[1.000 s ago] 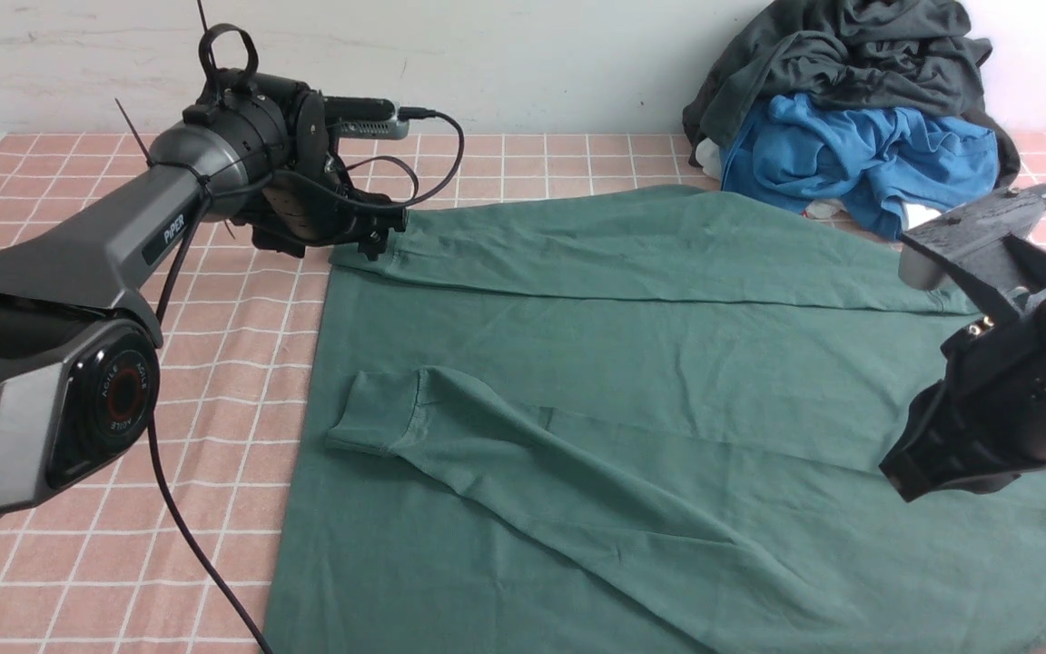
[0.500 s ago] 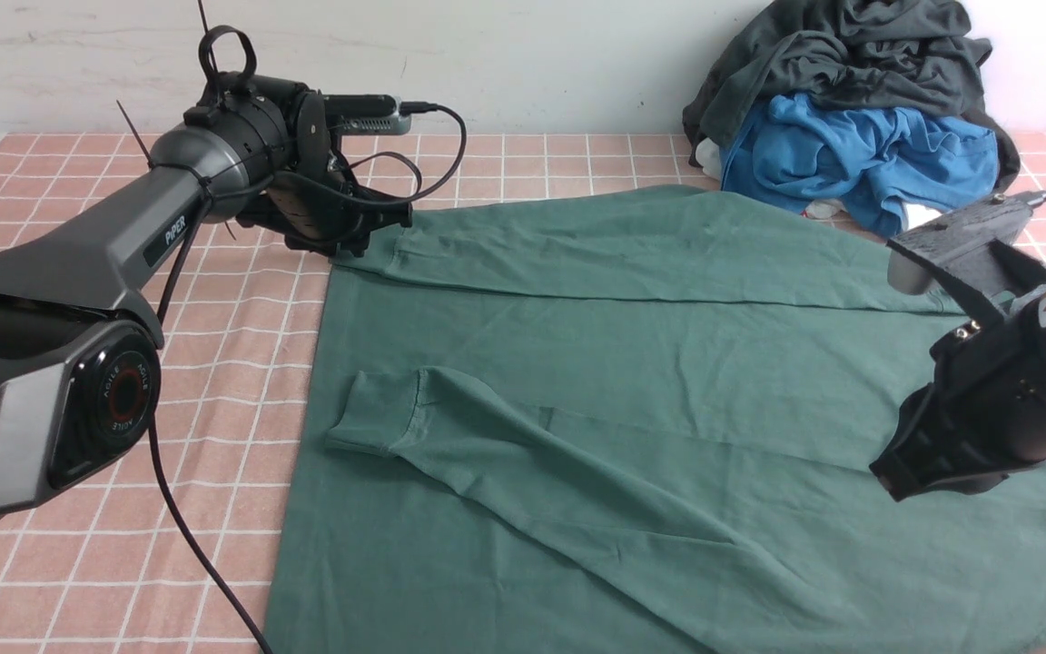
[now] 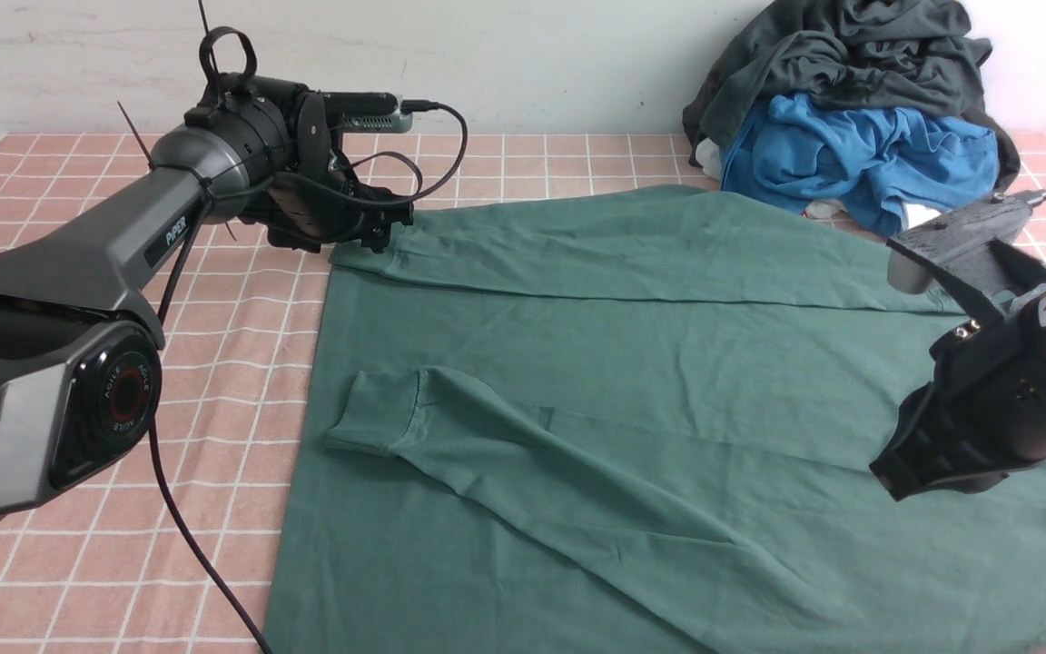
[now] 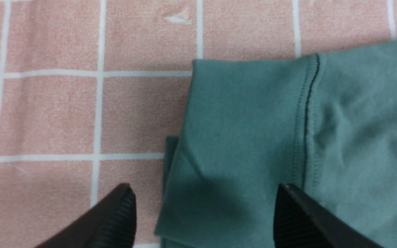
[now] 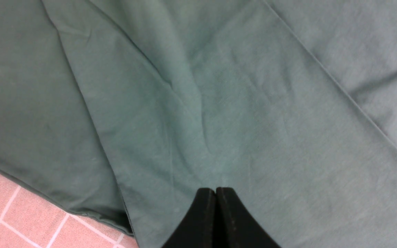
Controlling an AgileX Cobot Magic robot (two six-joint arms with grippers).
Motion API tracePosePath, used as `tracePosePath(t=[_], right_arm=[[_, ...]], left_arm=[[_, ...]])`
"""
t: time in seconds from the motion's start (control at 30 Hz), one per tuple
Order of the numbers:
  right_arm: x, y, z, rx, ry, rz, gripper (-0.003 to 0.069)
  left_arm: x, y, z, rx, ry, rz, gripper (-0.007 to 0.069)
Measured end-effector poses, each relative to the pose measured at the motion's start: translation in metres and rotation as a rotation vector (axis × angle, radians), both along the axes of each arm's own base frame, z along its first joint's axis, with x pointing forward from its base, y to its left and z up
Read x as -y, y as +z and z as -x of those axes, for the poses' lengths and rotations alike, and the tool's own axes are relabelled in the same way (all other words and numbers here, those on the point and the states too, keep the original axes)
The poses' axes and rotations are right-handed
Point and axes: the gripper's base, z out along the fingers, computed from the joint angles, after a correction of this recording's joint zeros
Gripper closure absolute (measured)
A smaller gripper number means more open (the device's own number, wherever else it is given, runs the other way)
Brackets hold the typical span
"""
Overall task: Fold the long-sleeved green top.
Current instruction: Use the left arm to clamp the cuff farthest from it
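A single green long-sleeved top (image 3: 632, 381) lies spread flat across the middle of a pink-tiled worktop (image 3: 241, 363). Its dull forest-green cloth is smooth but for shallow creases, and its near edge runs out of frame at 6 o'clock. At 4 o'clock the right gripper (image 3: 891, 477) hangs well above the cloth, its two fingers (image 5: 205, 220) pressed together with nothing between them. The near sleeve (image 3: 577, 481) is folded over the body, slanting from 5 o'clock to the ribbed near cuff (image 3: 369, 413) at 9 o'clock. The far sleeve (image 3: 650, 254) lies straight along the top's far edge and ends at 10 o'clock in the far cuff (image 4: 240, 120). There the left gripper (image 3: 378, 238) sits low with its two fingers (image 4: 115, 217) spread wide, one over bare tile, the other over the cuff's seam, gripping nothing. Whether they touch the cloth cannot be told. At 1 o'clock two more garments are heaped, one blue garment (image 3: 850, 159) under one dark grey garment (image 3: 850, 54), just beside the top's far edge. A pale wall (image 3: 532, 54) closes the scene.
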Motion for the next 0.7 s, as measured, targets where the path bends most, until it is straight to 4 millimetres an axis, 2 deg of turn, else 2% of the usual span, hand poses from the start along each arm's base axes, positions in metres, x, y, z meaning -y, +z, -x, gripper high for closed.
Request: tracePosePath(t=[0.1, 0.23, 0.53, 0.7], right_arm=[[0.0, 0.0, 0.0, 0.0, 0.0, 0.0, 0.0673], [0.0, 0.0, 0.0, 0.0, 0.0, 0.0, 0.0673], [0.0, 0.0, 0.0, 0.0, 0.0, 0.0, 0.0673], [0.0, 0.0, 0.0, 0.0, 0.0, 0.0, 0.0673]], left_arm=[[0.0005, -0.0075, -0.0002, -0.017, 0.0, 0.003, 0.0138], [0.0006, -0.009, -0.0002, -0.02, -0.004, 0.002, 0.0204], [0.0007, -0.0087, -0.0003, -0.019, -0.006, 0.001, 0.045], [0.0006, -0.0059, -0.0002, -0.016, -0.006, 0.001, 0.0482]])
